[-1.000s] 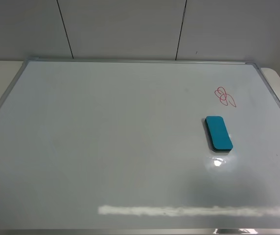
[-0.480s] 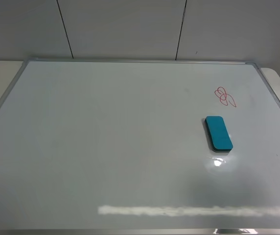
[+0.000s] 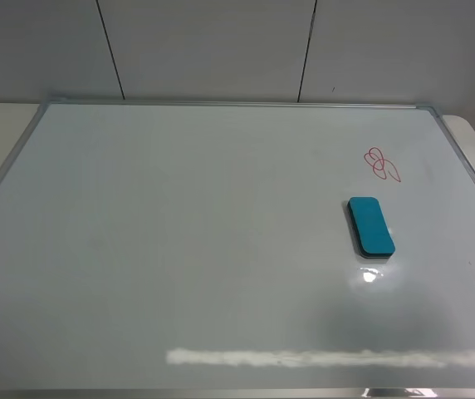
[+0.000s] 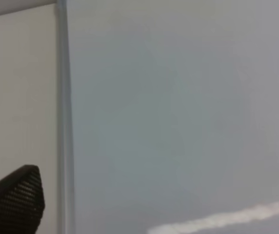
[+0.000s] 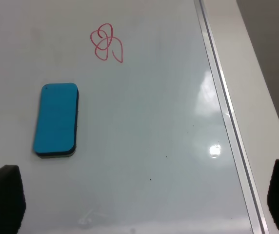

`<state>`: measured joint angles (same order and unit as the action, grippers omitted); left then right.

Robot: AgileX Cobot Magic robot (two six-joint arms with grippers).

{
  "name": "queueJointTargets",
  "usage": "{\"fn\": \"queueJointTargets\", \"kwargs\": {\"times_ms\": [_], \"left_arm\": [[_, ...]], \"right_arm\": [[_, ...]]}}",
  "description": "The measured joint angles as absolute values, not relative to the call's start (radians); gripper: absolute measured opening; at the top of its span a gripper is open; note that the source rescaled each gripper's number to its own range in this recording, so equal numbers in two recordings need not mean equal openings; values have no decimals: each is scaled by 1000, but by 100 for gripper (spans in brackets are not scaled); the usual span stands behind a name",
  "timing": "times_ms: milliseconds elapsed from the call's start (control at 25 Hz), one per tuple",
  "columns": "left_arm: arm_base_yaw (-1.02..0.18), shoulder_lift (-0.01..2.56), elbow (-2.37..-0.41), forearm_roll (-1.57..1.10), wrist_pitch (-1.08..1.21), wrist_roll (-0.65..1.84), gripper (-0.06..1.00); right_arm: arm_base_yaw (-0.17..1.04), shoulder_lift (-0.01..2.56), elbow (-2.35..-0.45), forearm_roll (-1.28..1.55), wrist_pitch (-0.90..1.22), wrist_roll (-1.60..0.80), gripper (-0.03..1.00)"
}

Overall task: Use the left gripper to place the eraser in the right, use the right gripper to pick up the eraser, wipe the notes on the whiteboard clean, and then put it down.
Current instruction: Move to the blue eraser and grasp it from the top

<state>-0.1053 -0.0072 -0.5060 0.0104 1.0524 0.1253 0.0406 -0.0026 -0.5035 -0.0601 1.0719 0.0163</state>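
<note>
The teal-blue eraser (image 3: pixel 371 225) lies flat on the right part of the whiteboard (image 3: pixel 179 249), free of both grippers. The red notes (image 3: pixel 381 165) are just behind it, apart from it. No gripper shows in the exterior high view. In the right wrist view the eraser (image 5: pixel 56 119) and the notes (image 5: pixel 108 43) lie ahead of my right gripper (image 5: pixel 143 197), which is open wide and empty above the whiteboard (image 5: pixel 169 97). My left gripper (image 4: pixel 151 200) is open and empty over the board's left edge.
The board's silver frame (image 3: pixel 462 166) runs along its right side, with pale table surface (image 5: pixel 256 73) beyond it. The frame (image 4: pixel 64 122) also shows in the left wrist view. A grey panelled wall (image 3: pixel 221 50) stands behind the board.
</note>
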Motion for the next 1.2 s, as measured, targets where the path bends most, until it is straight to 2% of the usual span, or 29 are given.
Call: {"fn": "queueJointTargets", "kwargs": {"times_ms": [440,1200], "left_arm": [[-105,-7,-506,-79,1052,112,100],[-105,-7,-506,-82,1052,111,100]], "right_arm": [[41,-3,-503,-60,1072,16,100],[41,-3,-503,-60,1072,16,100]]}}
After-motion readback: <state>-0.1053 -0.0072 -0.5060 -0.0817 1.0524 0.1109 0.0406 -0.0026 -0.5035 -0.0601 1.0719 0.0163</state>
